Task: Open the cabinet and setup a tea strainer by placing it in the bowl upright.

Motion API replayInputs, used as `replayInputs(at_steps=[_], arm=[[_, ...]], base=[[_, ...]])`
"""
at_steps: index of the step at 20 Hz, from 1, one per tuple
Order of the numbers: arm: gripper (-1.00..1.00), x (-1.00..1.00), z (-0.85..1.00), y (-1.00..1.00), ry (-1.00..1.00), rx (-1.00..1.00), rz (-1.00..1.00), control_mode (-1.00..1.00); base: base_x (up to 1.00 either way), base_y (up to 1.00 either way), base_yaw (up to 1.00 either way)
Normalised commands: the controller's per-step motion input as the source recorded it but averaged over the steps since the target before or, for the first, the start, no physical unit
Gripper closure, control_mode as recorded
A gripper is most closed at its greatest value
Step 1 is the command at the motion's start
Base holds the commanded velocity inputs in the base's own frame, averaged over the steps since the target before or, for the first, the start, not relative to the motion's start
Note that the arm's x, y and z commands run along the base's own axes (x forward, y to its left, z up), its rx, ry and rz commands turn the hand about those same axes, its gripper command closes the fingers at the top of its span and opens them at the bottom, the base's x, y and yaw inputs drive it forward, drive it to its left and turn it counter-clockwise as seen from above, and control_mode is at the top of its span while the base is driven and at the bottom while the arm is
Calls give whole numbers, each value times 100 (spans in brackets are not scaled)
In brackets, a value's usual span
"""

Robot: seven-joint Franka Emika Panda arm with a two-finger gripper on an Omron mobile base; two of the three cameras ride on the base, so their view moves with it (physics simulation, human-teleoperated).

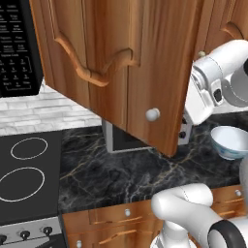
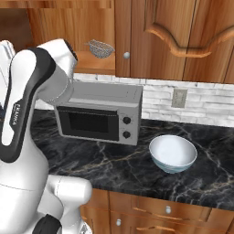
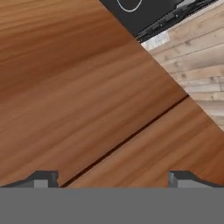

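The cabinet (image 1: 145, 63) door is standing swung out toward the room in the left base view, its round silver knob (image 1: 152, 115) near the lower edge, and it is hiding most of the toaster oven (image 2: 98, 112) behind it. The arm is covering the left part of the open compartment in the right base view. The gripper (image 3: 113, 179) is showing two dark tips spread wide apart with nothing between them, facing plain wood grain crossed by a dark seam; which cabinet surface that is cannot be told.

The tea strainer (image 2: 100, 47) is sitting on the cabinet's shelf above the toaster oven, its mesh cup facing up; any handle is too small to make out.

The bowl (image 2: 173, 152) is resting upright on the dark marble counter (image 2: 114, 164), right of the toaster oven, with nothing inside it.
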Motion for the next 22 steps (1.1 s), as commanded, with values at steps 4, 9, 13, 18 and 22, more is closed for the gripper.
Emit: replayInputs(at_steps=[4, 9, 13, 18, 22], arm=[[-100, 0, -27, 63, 9, 0, 4, -100], [-100, 0, -21, 62, 9, 0, 2, -100], [-100, 0, -8, 43, 1, 0, 0, -100], [-100, 0, 0, 36, 0, 0, 0, -100], [-100, 0, 0, 34, 0, 0, 0, -100]], base=[[0, 0, 0], [0, 0, 0], [0, 0, 0], [0, 0, 0], [0, 0, 0]])
